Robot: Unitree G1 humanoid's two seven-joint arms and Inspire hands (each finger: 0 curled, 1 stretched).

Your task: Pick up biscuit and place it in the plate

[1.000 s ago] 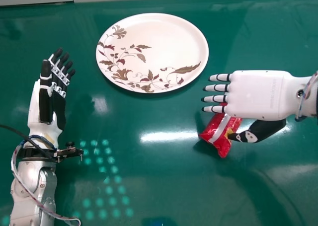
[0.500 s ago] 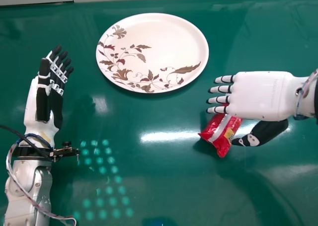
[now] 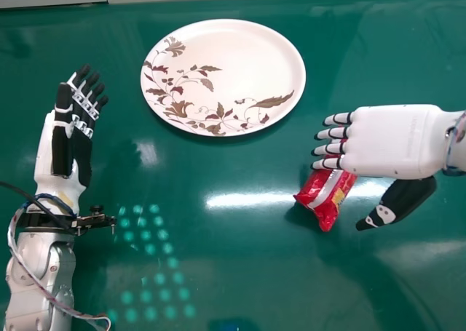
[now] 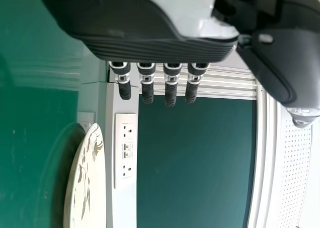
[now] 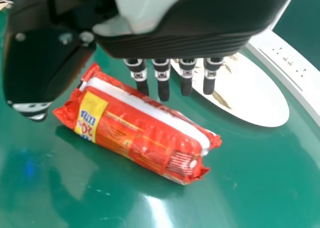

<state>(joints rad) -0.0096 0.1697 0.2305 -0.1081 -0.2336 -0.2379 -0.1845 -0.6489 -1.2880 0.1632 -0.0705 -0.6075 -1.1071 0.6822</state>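
While hovering straight-fingered over biscuit packet, has shifted right hand rightward, widening gap from plate near table far edge; holds left hand straight-fingered.

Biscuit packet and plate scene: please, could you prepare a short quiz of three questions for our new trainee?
1. True or false: the right hand has its fingers curled round the red packet.
2. Where is the packet? A) in the left hand; B) on the green table, off the plate; C) on the plate.
3. Fill in: the plate is printed with flowers and brown ____.

Key: 1 false; 2 B; 3 leaves.
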